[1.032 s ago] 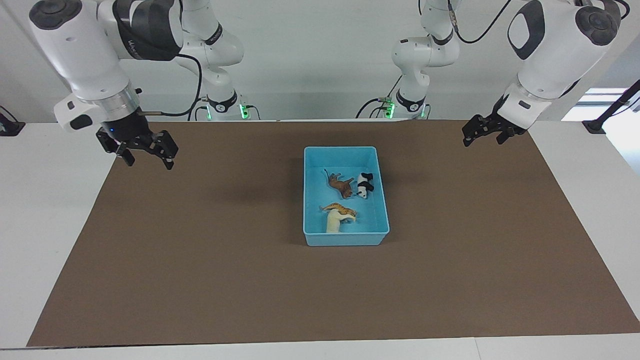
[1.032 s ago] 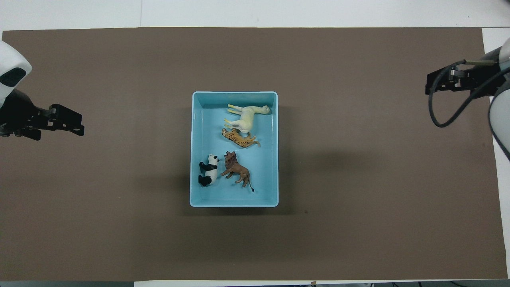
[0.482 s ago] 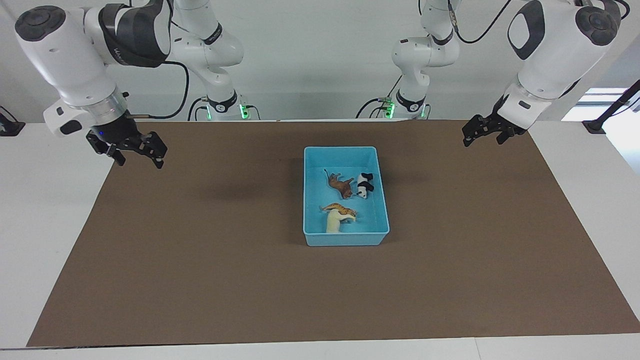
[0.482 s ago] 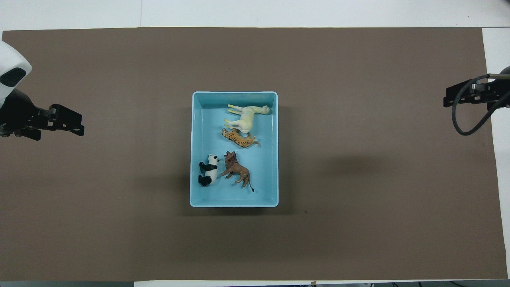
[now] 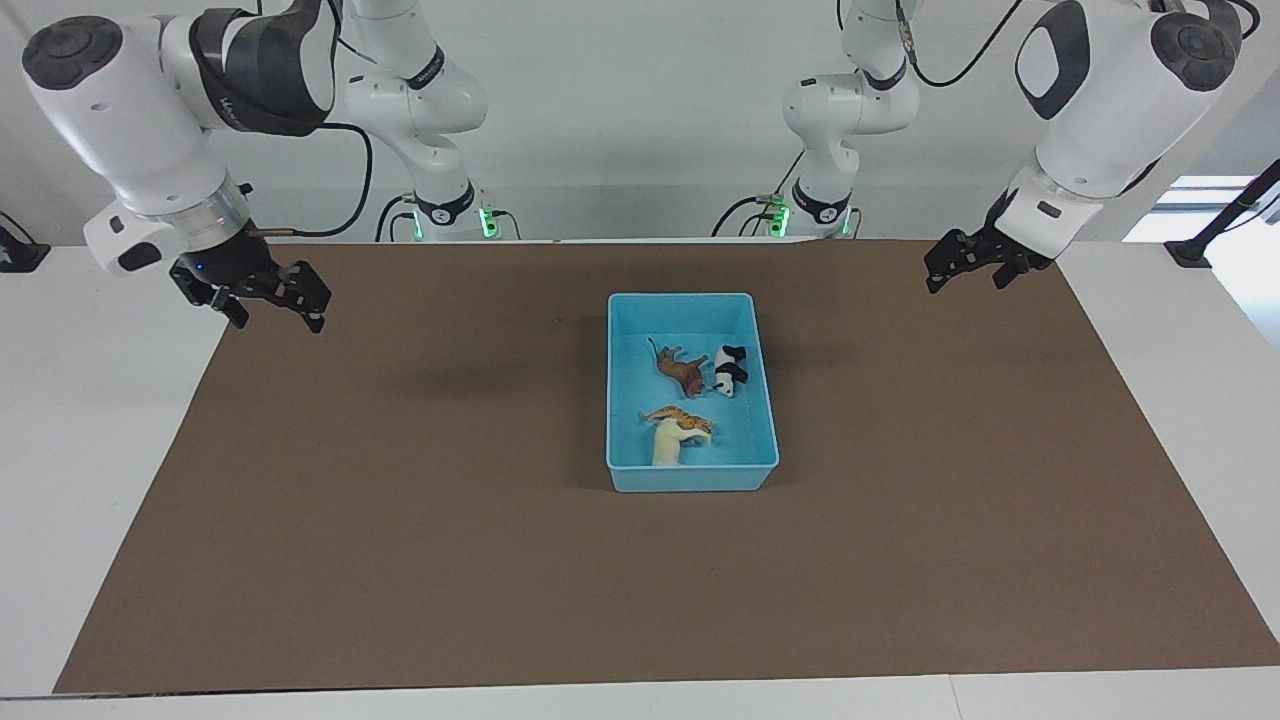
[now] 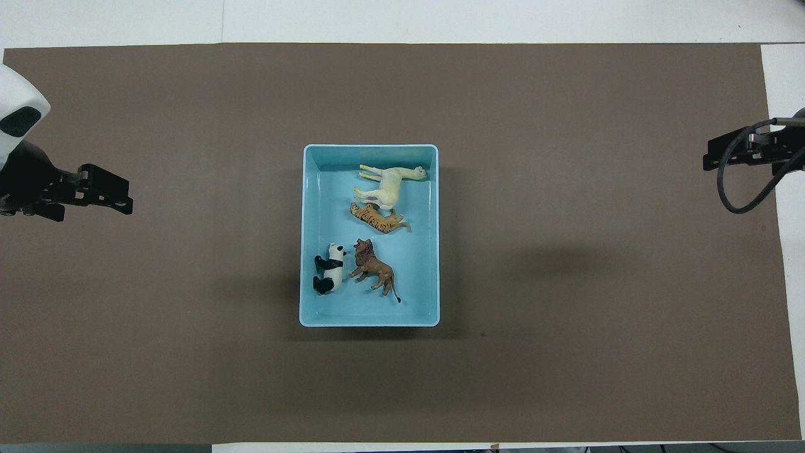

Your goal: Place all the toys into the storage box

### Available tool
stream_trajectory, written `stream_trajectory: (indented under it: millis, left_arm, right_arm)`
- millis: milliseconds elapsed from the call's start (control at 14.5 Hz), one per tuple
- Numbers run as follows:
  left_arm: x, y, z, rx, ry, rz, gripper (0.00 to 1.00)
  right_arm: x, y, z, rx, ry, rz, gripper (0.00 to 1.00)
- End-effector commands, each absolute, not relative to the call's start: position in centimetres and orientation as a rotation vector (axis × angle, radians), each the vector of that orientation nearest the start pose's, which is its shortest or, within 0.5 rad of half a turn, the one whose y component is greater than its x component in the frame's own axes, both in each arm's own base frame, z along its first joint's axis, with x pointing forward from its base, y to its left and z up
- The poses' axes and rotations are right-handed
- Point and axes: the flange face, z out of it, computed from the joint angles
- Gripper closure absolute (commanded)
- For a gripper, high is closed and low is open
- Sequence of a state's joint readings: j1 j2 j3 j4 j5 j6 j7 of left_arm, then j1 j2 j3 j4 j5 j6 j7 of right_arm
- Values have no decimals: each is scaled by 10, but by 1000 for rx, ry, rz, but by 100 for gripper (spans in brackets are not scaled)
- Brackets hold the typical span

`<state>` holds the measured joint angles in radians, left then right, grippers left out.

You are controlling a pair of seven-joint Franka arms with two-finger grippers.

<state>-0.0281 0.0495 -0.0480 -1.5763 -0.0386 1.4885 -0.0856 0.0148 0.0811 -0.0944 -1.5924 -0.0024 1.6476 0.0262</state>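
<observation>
Light blue plastic, low-walled, the box (image 6: 370,318) sits mid-mat (image 6: 566,377) holding all four toys on their sides: nearest the robots a black-and-white panda (image 6: 329,269) beside a brown lion (image 6: 375,269), then a striped orange tiger (image 6: 377,218) touching a cream horse (image 6: 388,182) farthest out. Both arms hang raised over the mat's ends, well apart from the box, the left gripper (image 5: 962,268) and right gripper (image 5: 272,308) spread wide and empty.
</observation>
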Motion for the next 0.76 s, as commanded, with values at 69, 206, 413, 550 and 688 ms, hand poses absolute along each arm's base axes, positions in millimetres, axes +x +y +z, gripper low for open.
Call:
stream_trajectory:
  millis: [69, 206, 413, 550, 688]
  left_arm:
    - [547, -44, 590, -3157, -1, 234, 0]
    - [548, -44, 590, -3157, -1, 231, 0]
    - [548, -44, 590, -3157, -1, 231, 0]
    - [547, -44, 590, -3157, -1, 234, 0]
    - [548, -44, 590, -3157, -1, 231, 0]
  right_arm:
    - [575, -39, 579, -3137, 121, 48, 0]
    - [575, -39, 579, -3137, 123, 45, 0]
    - [575, -33, 580, -3138, 116, 43, 0]
    - [575, -32, 580, -3138, 118, 43, 0]
    - [576, -26, 579, -3139, 102, 46, 0]
